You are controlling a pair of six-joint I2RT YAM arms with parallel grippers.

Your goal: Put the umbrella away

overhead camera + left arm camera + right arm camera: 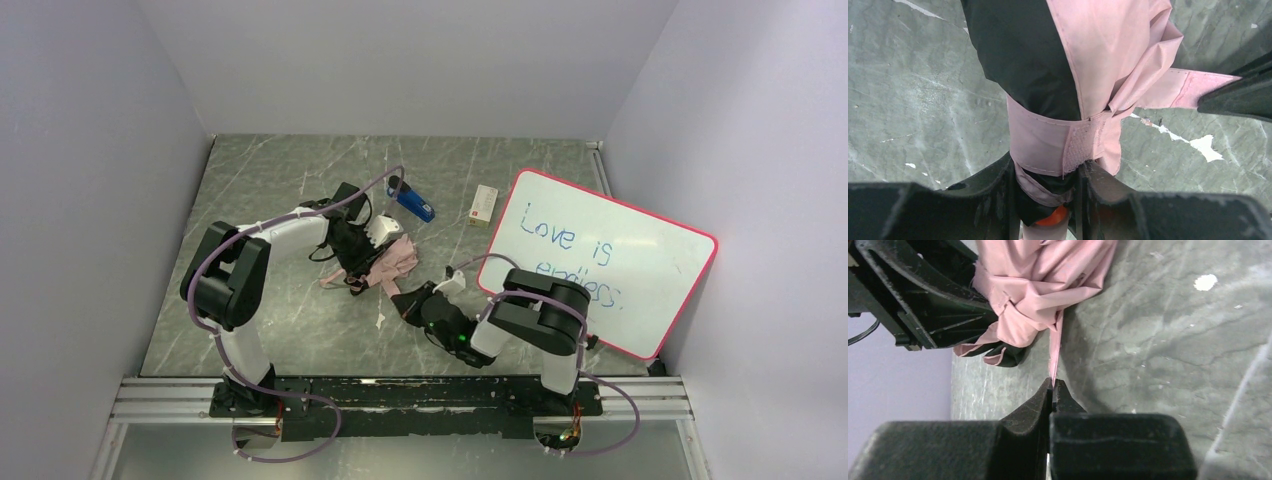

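The umbrella (392, 260) lies folded near the middle of the table, with pale pink and black panels. My left gripper (1048, 186) is shut on the bundled fabric (1068, 60) just above the pink handle, and a pink band (1048, 140) wraps the bundle above the fingers. The pink strap (1055, 352) runs taut from the bundle (1043, 285) into my right gripper (1053, 385), which is shut on its tip. In the left wrist view the strap's free end (1193, 87) reaches the right gripper's black fingers (1243, 97). From above, the right gripper (405, 300) sits just near-right of the left gripper (362, 252).
A blue-and-black stapler (411, 200) lies just behind the umbrella. A small white box (483, 205) sits to its right. A red-framed whiteboard (600, 255) with blue writing leans at the right. Pale walls close in the table on three sides.
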